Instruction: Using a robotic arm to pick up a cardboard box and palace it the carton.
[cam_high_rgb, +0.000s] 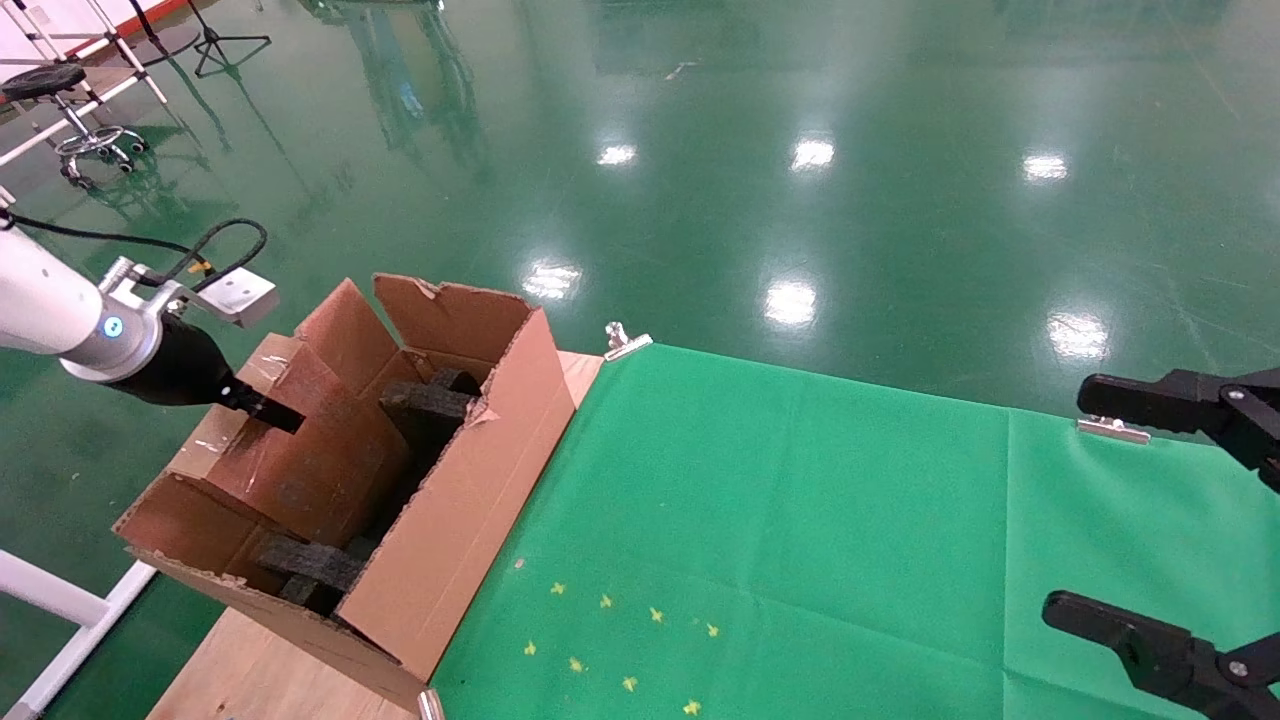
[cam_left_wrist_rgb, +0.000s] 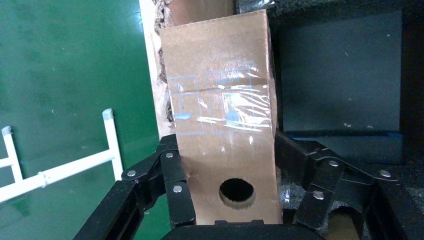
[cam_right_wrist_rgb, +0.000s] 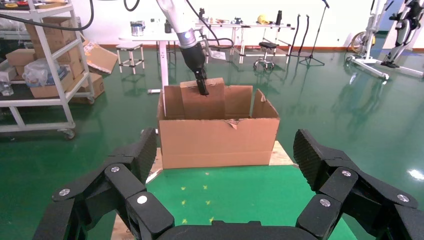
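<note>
My white left robotic arm (cam_high_rgb: 60, 310) reaches over the left side of the carton (cam_high_rgb: 480, 480), a large brown carton with torn flaps at the table's left end. Its black gripper (cam_high_rgb: 265, 405) is opening around the small taped cardboard box (cam_high_rgb: 310, 450), which stands tilted inside the carton against the left wall. In the left wrist view the box (cam_left_wrist_rgb: 220, 115) sits between the fingers (cam_left_wrist_rgb: 172, 170), with a round hole near the palm. The right wrist view shows the box (cam_right_wrist_rgb: 202, 102) sticking up out of the carton (cam_right_wrist_rgb: 220, 135). My right gripper (cam_high_rgb: 1110, 505) is open and empty at the table's right edge.
Black foam blocks (cam_high_rgb: 430, 405) lie inside the carton. A green cloth (cam_high_rgb: 800, 520) covers the table, held by metal clips (cam_high_rgb: 625, 340), with small yellow marks (cam_high_rgb: 610, 640) near the front. A white tube frame (cam_high_rgb: 70, 600) stands on the floor at the left.
</note>
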